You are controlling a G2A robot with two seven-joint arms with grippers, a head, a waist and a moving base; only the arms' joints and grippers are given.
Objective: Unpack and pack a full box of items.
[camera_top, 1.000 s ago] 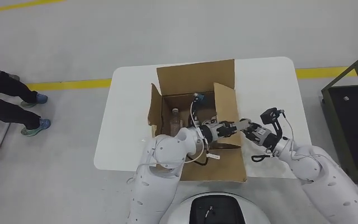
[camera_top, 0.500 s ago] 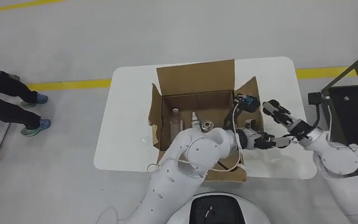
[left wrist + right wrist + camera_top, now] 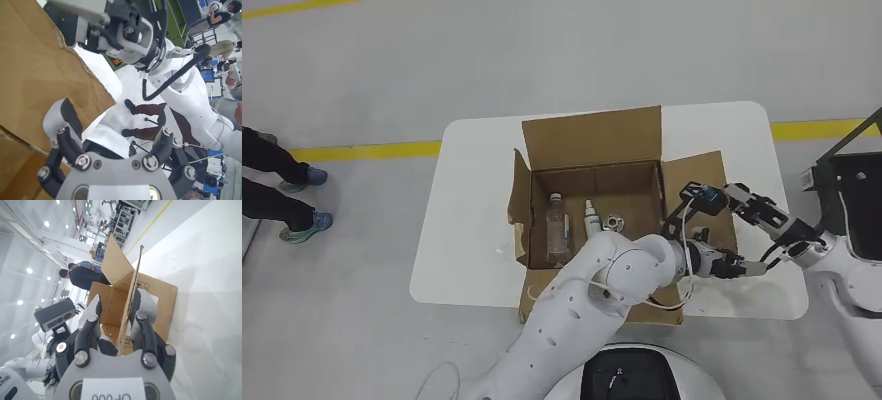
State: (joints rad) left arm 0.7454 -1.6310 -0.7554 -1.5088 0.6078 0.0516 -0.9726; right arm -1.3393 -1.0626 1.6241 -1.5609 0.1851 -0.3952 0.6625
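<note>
Since a second ago the box's right flap (image 3: 692, 172) has swung from standing over the opening to slanting outward past the right wall, still raised, and the left gripper (image 3: 742, 268) has travelled from inside the box (image 3: 592, 140) out past its right wall. The right arm has drawn back toward the table's right side.

The left gripper now sits at the flap's front outer corner with its fingers spread wide. In its wrist view one pad (image 3: 70, 115) lies against the cardboard and the other stands clear of it. The right gripper (image 3: 121, 302) is at the flap's outer edge with its jaws parted. The raw corrugated edge runs between its fingers, one pad (image 3: 137, 300) just beside the board and the other well off it, so neither gripper clamps anything.

The box stands in the middle of the white table with all its flaps opened outward — the rear flap is the largest in the top view. It is plain brown cardboard, and the flap's edge is ragged in both wrist views.

Three things lie on its floor in a row:
- a clear bottle (image 3: 556, 228) near the left wall
- a small white bottle (image 3: 590, 217) beside it
- a little grey piece (image 3: 614, 218) too small to identify
</note>
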